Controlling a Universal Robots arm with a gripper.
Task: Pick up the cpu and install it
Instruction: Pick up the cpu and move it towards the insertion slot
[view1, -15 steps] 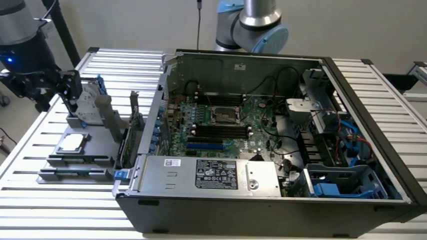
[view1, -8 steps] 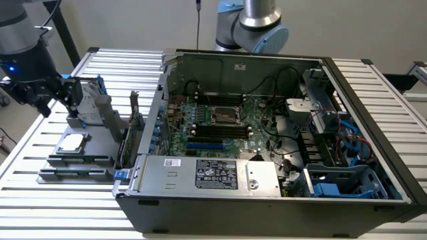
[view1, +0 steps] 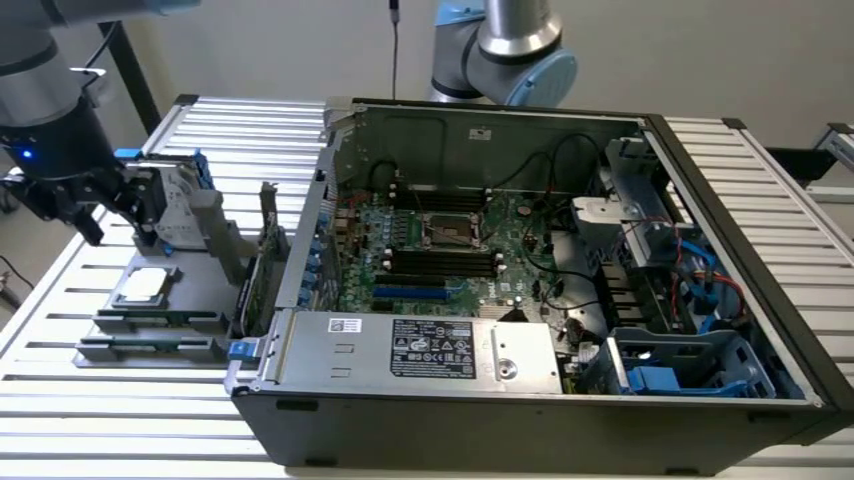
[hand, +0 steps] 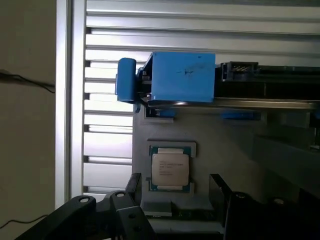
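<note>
The claw (view1: 114, 230) was wide open and held nothing. In the exterior view the cpu (view1: 144, 285) lay low at about 5 o'clock from the claw, near it but not touching it. In the wrist view the cpu (hand: 170, 170) sat between the two black fingers (hand: 134, 186) of the claw (hand: 175, 180).

The cpu lay flat in a grey holder (view1: 200, 300) on the slatted tabletop (view1: 120, 400), shiny silver side up. It was almost square, so no side looked clearly longer. Its edges ran straight along the holder's edges.

Just past the cpu, at about 12 o'clock in the exterior view, stood a hard drive (view1: 171, 215) in a blue bracket (hand: 182, 77). The open computer case (view1: 721, 250) sat at 3 o'clock from the cpu. Its bare socket (view1: 451, 232) was on the green board inside.
</note>
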